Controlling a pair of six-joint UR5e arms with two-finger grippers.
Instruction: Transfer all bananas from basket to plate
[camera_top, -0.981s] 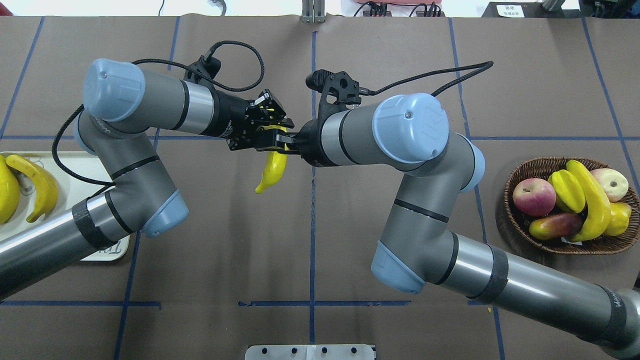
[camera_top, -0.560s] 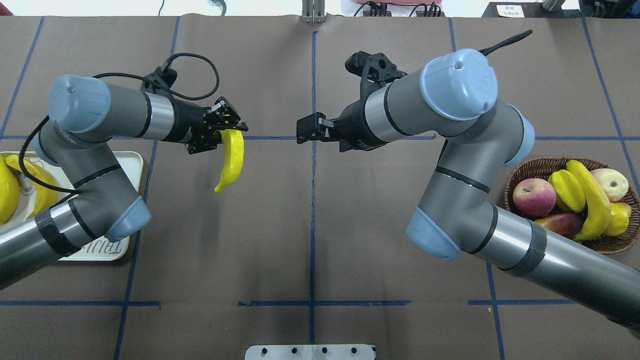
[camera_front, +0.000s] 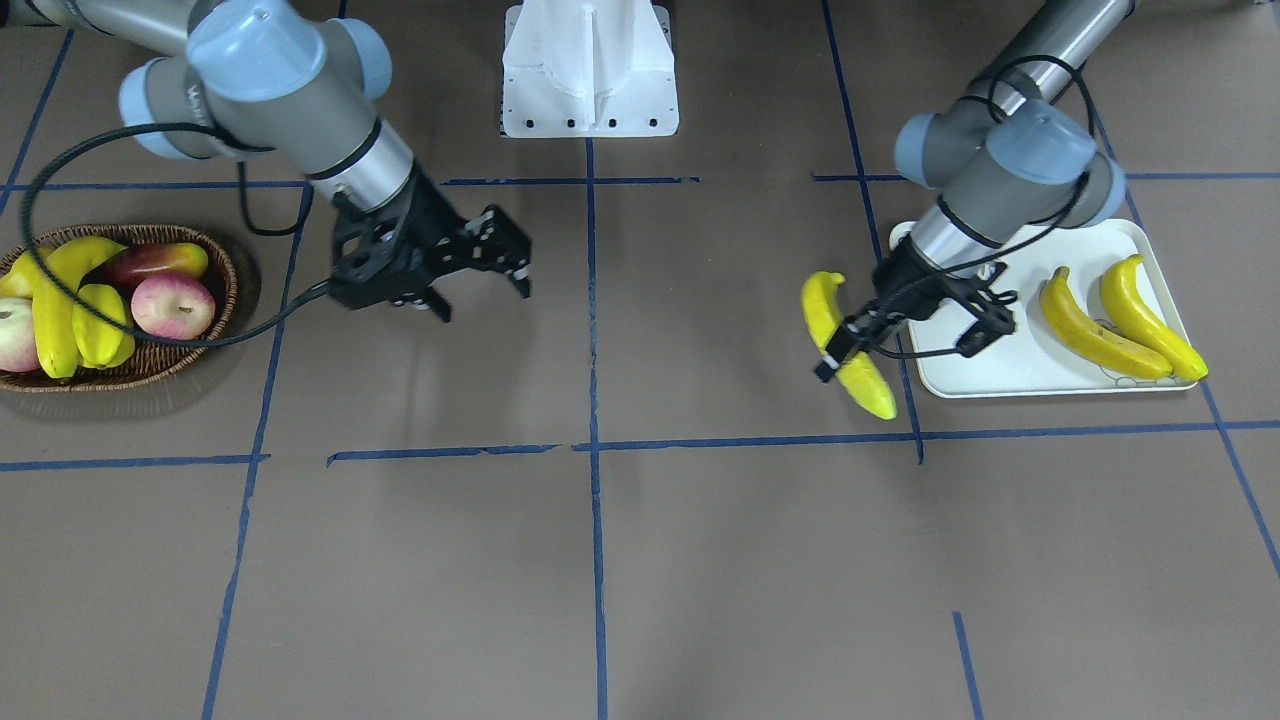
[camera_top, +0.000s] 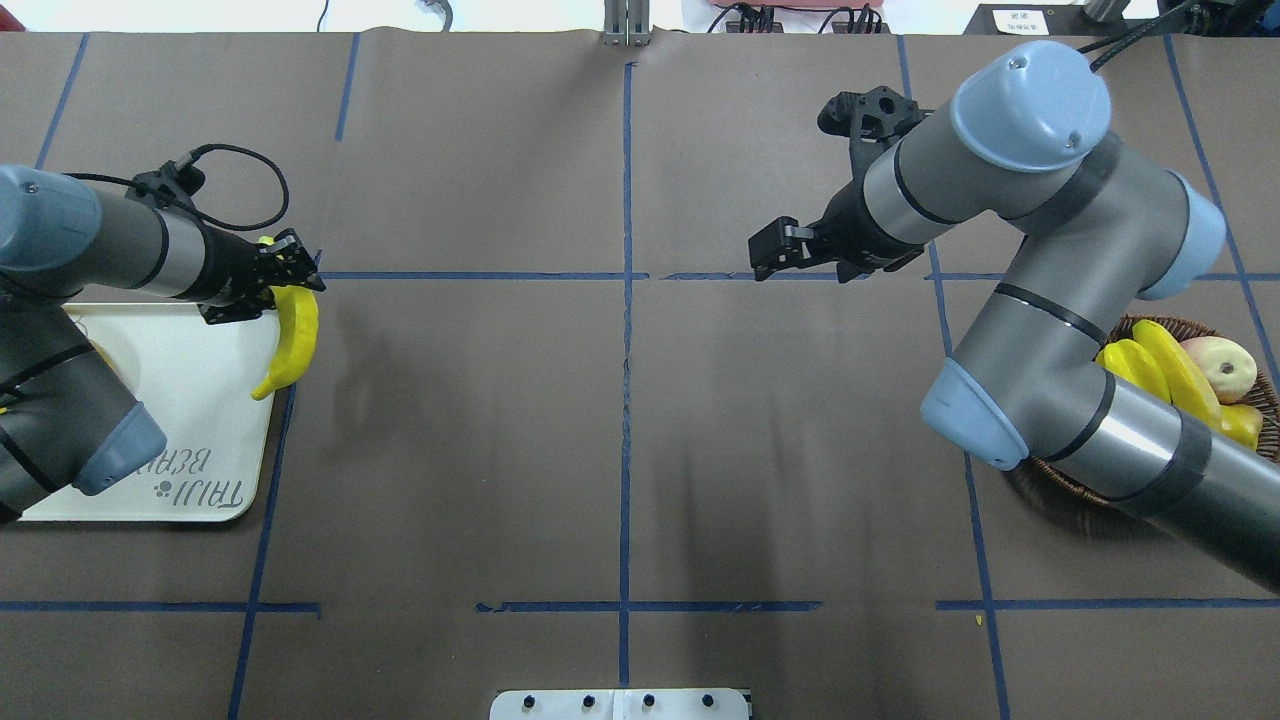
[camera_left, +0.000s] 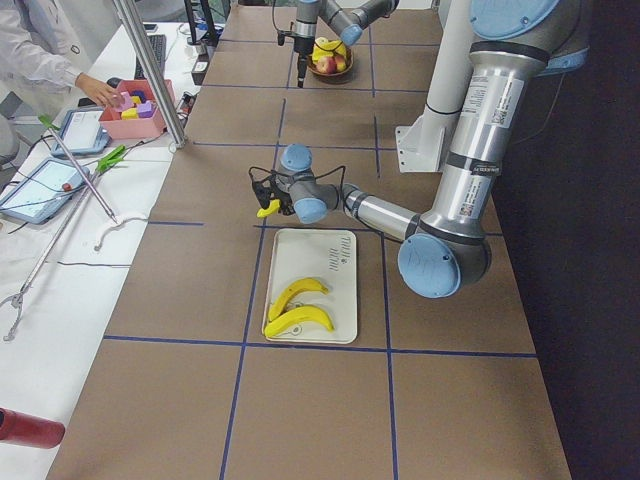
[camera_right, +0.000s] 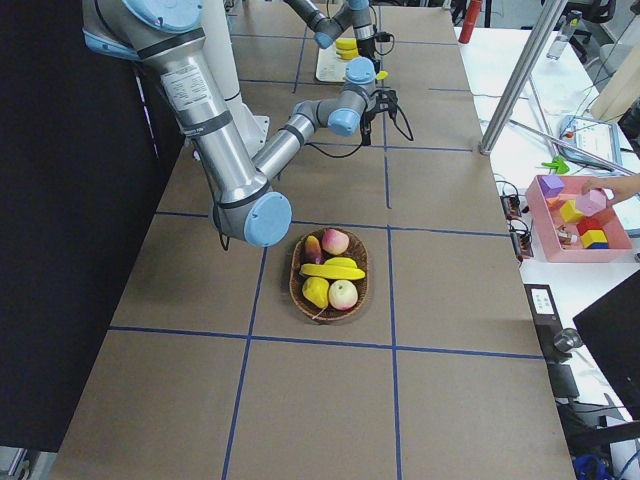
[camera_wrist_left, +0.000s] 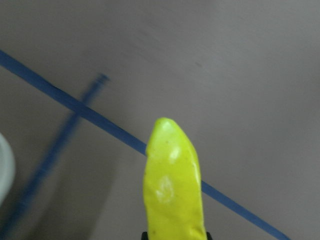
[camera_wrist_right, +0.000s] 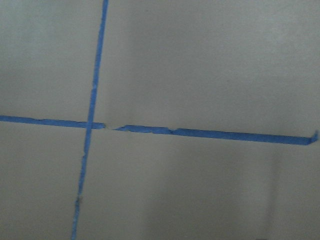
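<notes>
Brown papered tabletop, third banana closing on the plate.
Front-facing: left gripper (camera_front: 838, 352) clamps the carried banana (camera_front: 873, 390) just beside the plate (camera_front: 985, 378), where two bananas (camera_front: 1095, 330) lie. One last banana (camera_front: 55, 310) waits in the basket (camera_front: 150, 372), so roughly half done. Right gripper (camera_front: 485, 295) hangs empty, jaws apart. Overhead: arms hide the plated pair and part of the basket. Left wrist: blurred, only a banana tip shows.
</notes>
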